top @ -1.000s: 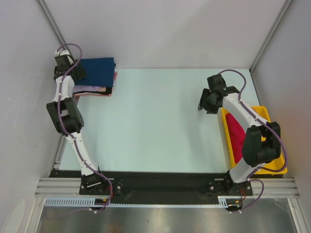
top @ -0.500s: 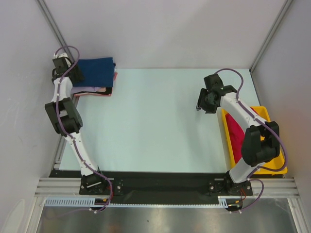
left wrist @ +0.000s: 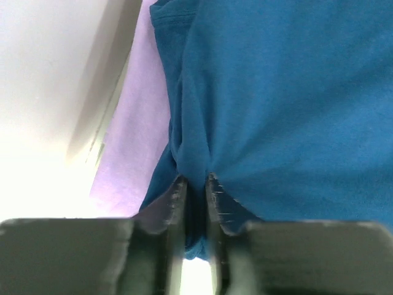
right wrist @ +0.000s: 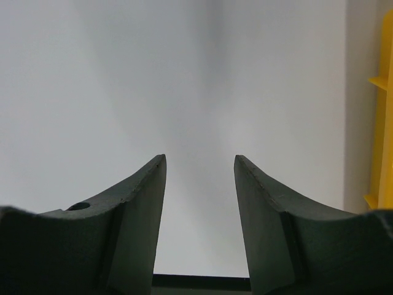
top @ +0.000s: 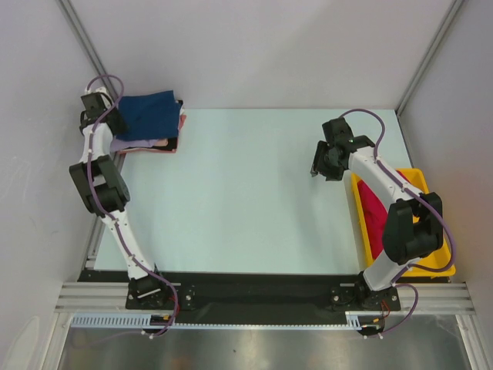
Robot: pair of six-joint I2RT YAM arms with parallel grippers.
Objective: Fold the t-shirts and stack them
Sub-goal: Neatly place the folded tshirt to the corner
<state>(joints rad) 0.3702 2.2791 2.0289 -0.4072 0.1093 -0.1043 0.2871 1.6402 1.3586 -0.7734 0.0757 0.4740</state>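
A folded navy blue t-shirt [top: 152, 114] tops a stack at the table's far left corner, over a lavender t-shirt [top: 131, 143] and a pink one [top: 182, 121]. My left gripper [top: 115, 123] sits at the stack's left edge, shut on a fold of the navy cloth [left wrist: 288, 104], which bunches between the fingertips; lavender cloth [left wrist: 138, 123] shows beneath. A crimson t-shirt [top: 376, 212] lies in the yellow tray. My right gripper [top: 316, 168] hovers over bare table left of the tray, open, with nothing between its fingers [right wrist: 138, 203].
The yellow plastic tray [top: 420, 181] stands along the table's right edge, partly under my right arm; its rim [right wrist: 384, 123] shows at the right of the right wrist view. White walls close in the table on the left, back and right.
My left gripper has closed on the navy t-shirt's edge and shifted slightly left; the navy cloth now sits a little skewed on the stack. The right gripper has barely moved.
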